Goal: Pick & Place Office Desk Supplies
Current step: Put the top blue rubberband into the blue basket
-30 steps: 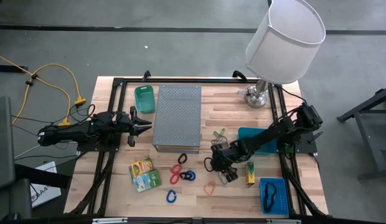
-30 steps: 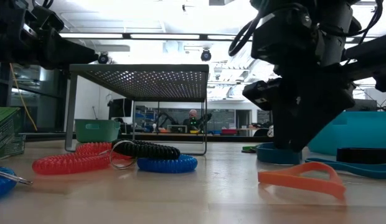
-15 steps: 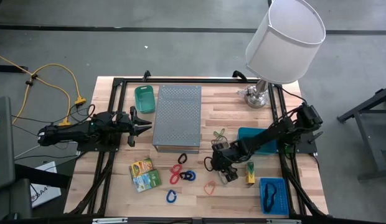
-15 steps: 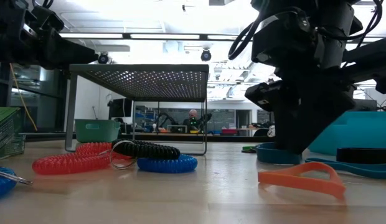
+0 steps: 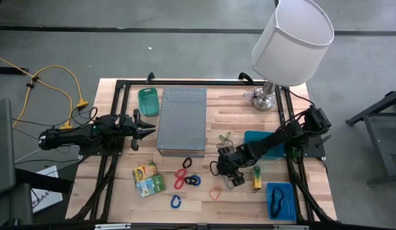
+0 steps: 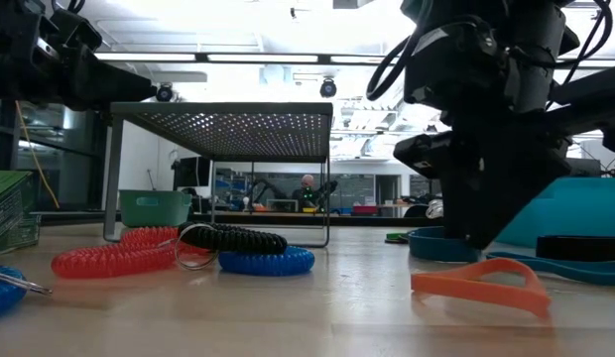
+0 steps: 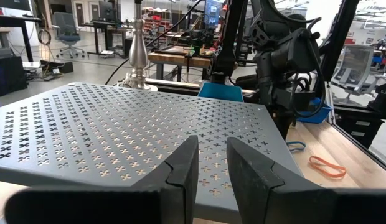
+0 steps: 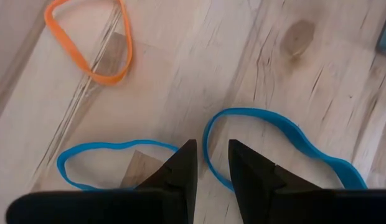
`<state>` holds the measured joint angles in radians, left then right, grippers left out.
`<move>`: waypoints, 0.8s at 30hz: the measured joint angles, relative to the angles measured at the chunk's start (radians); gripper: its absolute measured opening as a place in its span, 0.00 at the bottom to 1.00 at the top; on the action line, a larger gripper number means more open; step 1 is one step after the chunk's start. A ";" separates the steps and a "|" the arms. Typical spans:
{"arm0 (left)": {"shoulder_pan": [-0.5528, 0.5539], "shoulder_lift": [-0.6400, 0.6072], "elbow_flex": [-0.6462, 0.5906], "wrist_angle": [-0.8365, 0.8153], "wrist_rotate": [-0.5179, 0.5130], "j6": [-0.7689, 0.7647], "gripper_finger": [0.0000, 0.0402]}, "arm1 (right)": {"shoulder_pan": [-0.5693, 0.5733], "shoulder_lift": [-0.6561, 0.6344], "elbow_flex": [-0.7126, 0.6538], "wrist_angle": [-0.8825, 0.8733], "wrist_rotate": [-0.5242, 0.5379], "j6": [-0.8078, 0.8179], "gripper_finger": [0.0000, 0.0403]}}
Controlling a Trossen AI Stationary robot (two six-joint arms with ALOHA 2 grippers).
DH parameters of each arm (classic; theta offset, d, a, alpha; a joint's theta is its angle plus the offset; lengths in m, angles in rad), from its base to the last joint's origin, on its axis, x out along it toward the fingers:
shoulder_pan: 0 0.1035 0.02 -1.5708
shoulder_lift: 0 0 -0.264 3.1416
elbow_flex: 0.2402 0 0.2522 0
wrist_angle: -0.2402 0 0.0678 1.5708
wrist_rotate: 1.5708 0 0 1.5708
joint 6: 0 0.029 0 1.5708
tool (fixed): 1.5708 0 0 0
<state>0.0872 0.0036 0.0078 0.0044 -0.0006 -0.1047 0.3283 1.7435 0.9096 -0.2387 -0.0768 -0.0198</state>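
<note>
Right gripper (image 5: pixel 232 179): low over the bench (image 5: pixel 236 115) toward its front right part, fingers (image 8: pixel 180 171) pointing down with a narrow gap between them, nothing held; tips just above the wood between two blue rubber bands.
Blue rubber bands (image 8: pixel 268 140): two loops flat on the wood under the right gripper, one on each side of the fingertips.
Orange rubber band (image 8: pixel 87 43): flat on the bench near the blue ones, apart from them.
Left gripper (image 5: pixel 147 130): waits at the left edge of the bench, beside the grey perforated metal stand (image 5: pixel 182 120); fingers (image 7: pixel 180 171) slightly apart, empty.
Coiled loops (image 6: pixel 119 260): red, black (image 6: pixel 233 238) and blue (image 6: pixel 268 261) coils touching one another, in front of the stand near the front middle of the bench.
Printed packets (image 5: pixel 147 178): two yellow-green packs side by side, front left part of the bench.
Green bin (image 5: pixel 147 101): back left, just beside the stand.
Lamp (image 5: pixel 287 45): white shade, base at the back right corner.
</note>
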 joint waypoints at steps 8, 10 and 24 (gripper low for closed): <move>0.000 0.000 0.000 0.000 0.000 0.000 0.20 | -0.001 0.000 0.000 -0.050 0.044 -0.010 0.20; 0.000 0.000 0.000 0.000 0.000 0.000 0.20 | -0.001 0.000 0.000 -0.050 0.044 -0.011 0.20; 0.000 0.000 0.000 0.000 0.000 0.000 0.20 | -0.001 0.000 0.000 -0.049 0.042 -0.015 0.20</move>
<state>0.0872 0.0036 0.0078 0.0044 -0.0006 -0.1047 0.3275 1.7435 0.9096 -0.2879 -0.0349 -0.0345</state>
